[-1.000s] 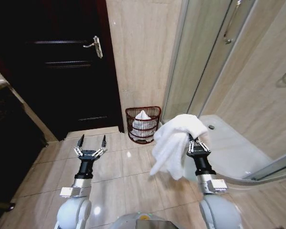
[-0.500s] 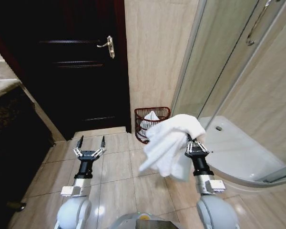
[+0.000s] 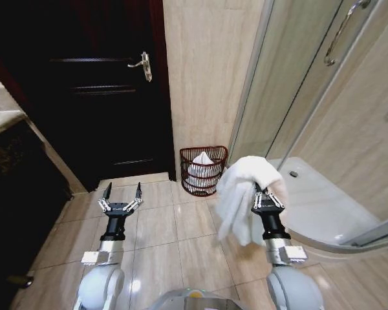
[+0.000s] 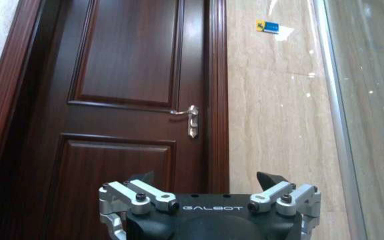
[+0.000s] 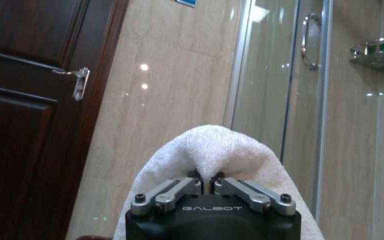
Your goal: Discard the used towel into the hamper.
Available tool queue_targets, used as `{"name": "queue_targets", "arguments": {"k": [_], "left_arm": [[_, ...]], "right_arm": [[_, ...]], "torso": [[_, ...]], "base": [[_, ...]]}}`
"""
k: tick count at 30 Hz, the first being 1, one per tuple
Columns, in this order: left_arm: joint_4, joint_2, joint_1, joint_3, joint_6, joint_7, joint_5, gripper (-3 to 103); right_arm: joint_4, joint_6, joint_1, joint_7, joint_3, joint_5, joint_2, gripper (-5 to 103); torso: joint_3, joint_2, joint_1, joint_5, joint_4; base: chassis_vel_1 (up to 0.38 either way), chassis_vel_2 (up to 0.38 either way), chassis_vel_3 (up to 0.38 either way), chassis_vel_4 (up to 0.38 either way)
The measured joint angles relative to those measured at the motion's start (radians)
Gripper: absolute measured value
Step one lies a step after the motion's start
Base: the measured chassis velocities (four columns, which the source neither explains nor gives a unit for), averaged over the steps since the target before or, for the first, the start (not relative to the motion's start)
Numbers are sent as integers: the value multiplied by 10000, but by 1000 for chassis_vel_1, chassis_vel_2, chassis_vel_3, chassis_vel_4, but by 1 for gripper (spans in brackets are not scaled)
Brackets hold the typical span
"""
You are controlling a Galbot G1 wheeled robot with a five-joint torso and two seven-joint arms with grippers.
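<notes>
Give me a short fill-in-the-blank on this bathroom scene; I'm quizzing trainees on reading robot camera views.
1. The right gripper is shut on a white ____.
2. The left gripper is ____ and holds nothing.
3. The hamper stands on the floor against the wall between the dark door and the glass ____.
4. The hamper already holds something ____ in colour.

Missing words: towel; open; shower; white

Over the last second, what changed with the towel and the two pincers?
Little. The head camera swung, so door, wall and hamper slid across its view, which is no move of theirs. The hanging towel swayed and now drapes narrower. The right pincer stays shut on it, held up over the floor; the left pincer stays open and idle.
</notes>
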Motion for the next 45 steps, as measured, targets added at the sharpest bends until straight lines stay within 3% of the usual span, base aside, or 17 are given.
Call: {"name": "queue_targets", "arguments": {"k": [21,45], "left_arm": [[-11,-122,-32,47,134,17,262,100],[-224,-237,89,72,122,21,418,100]], "right_arm": [[-144,41,193,-15,182,126,-53,5],[-16,109,17,-50,173,244,-53,5]], "torso": [[589,930,339,0,0],[1199,1926,729,0,1]], "base": [[-6,6,5,-6],[-97,100,108,-101]]}}
